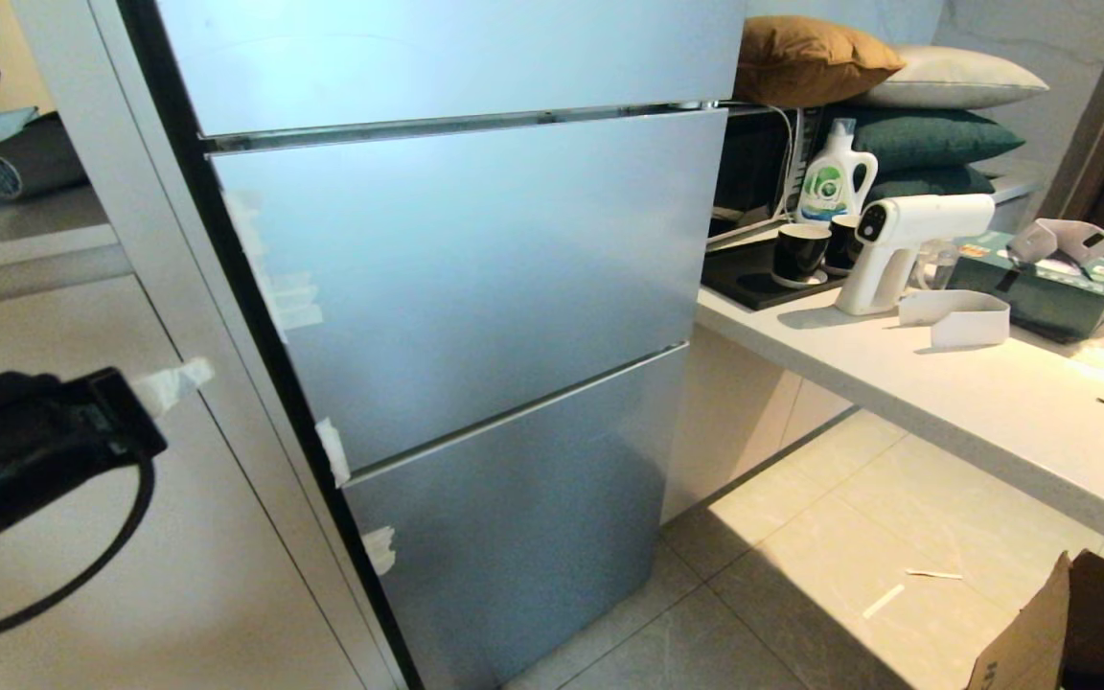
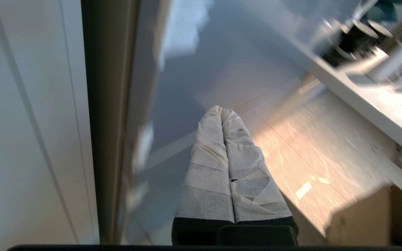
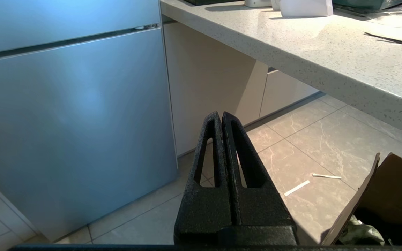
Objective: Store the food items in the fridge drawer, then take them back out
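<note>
The tall silver-blue fridge (image 1: 475, 287) stands in front of me with all three panels closed, so the fridge drawer is hidden. The food items are out of view. My left gripper (image 1: 190, 376), its fingers wrapped in white tape, is raised at the left, beside the fridge's left edge; it is shut with nothing between the fingers. In the left wrist view the left gripper (image 2: 221, 111) points toward the fridge front (image 2: 201, 87). My right gripper (image 3: 220, 116) is shut and empty, held level above counter height, well back from the fridge.
A pale counter (image 1: 974, 393) runs along the right, carrying black cups (image 1: 799, 254), a detergent bottle (image 1: 835, 177), a white spray gun (image 1: 897, 244) and a tissue box (image 1: 1050, 278). An open cardboard box (image 1: 1069, 632) sits on the tiled floor at the right. Beige cabinet doors (image 1: 130, 537) flank the fridge's left.
</note>
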